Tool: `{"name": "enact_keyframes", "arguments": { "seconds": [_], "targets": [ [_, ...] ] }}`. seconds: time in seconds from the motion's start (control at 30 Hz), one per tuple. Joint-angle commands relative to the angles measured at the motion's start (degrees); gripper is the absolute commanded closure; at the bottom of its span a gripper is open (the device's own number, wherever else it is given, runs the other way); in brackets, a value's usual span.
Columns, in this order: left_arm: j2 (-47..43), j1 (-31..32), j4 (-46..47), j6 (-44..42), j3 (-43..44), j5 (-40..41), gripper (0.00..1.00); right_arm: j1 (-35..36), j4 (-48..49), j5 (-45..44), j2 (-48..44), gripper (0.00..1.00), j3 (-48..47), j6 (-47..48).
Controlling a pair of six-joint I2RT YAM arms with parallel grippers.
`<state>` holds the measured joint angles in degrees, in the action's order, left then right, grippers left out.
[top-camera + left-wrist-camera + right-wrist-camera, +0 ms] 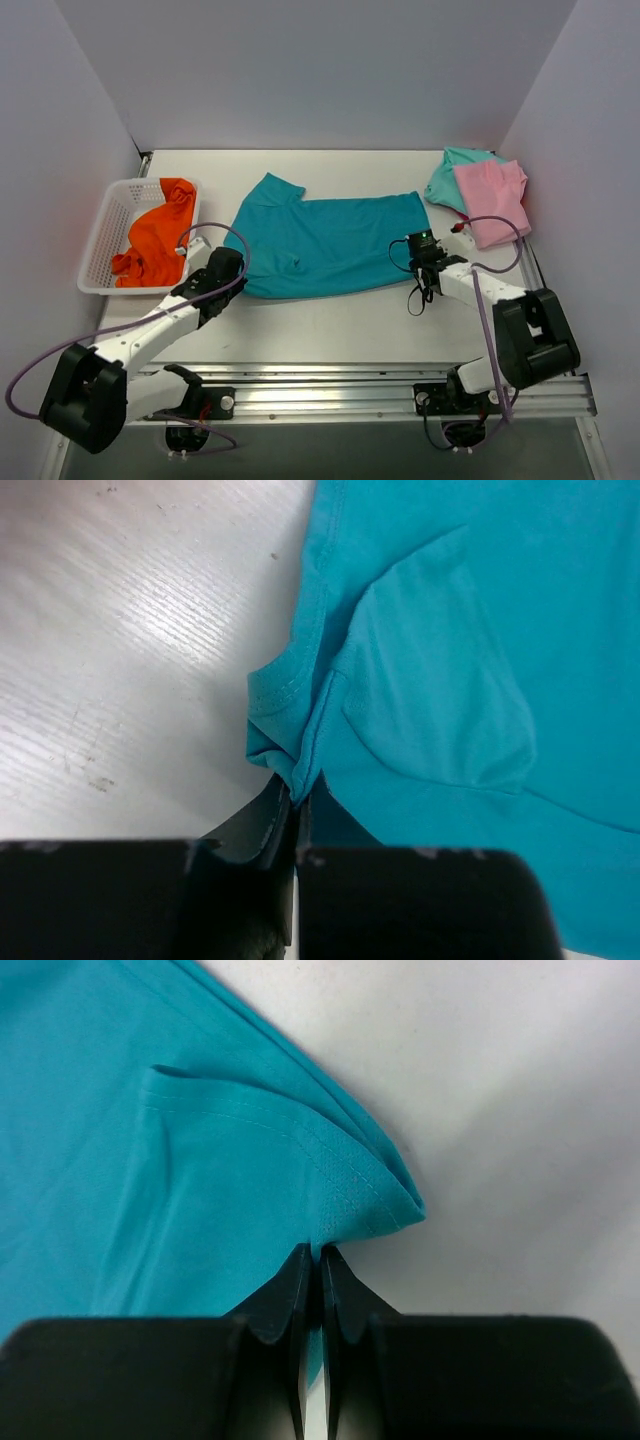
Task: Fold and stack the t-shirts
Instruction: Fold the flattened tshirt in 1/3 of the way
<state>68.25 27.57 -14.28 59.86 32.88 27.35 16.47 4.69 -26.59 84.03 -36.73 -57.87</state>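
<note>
The large teal-blue t-shirt (325, 243) lies spread across the middle of the table. My left gripper (228, 266) is shut on its near left edge, pinching a bunched fold of teal cloth (290, 750) between the fingertips. My right gripper (425, 252) is shut on its near right corner, where the hemmed cloth (350, 1190) is folded over at the fingertips. A folded pink t-shirt (490, 200) lies on a mint-green t-shirt (452, 172) at the back right. An orange t-shirt (155, 240) sits crumpled in the basket.
A white plastic lattice basket (108, 225) stands at the left side of the table. White walls close in the back and both sides. Bare white table (330, 325) runs along the front between the shirt and the metal rail.
</note>
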Motion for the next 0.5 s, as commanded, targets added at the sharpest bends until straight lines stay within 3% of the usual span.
{"name": "enact_keyframes", "arguments": {
  "seconds": [0.0, 0.17, 0.47],
  "targets": [
    [-7.13, 0.55, -7.59, 0.96, -0.98, 1.13, 0.98, 1.9, -10.56, -4.7, -8.51, 1.0, 1.22, -3.74],
    [-14.54, 1.34, -11.9, 1.75, -3.79, 0.51, 0.98, 4.62, -18.04, -5.67, -18.35, 1.0, 2.89, -6.03],
    [-24.37, 2.75, -20.42, 4.21, -6.78, -1.77, 0.98, 5.68, -24.9, -4.44, -27.59, 1.0, 6.41, -8.49]
  ]
}}
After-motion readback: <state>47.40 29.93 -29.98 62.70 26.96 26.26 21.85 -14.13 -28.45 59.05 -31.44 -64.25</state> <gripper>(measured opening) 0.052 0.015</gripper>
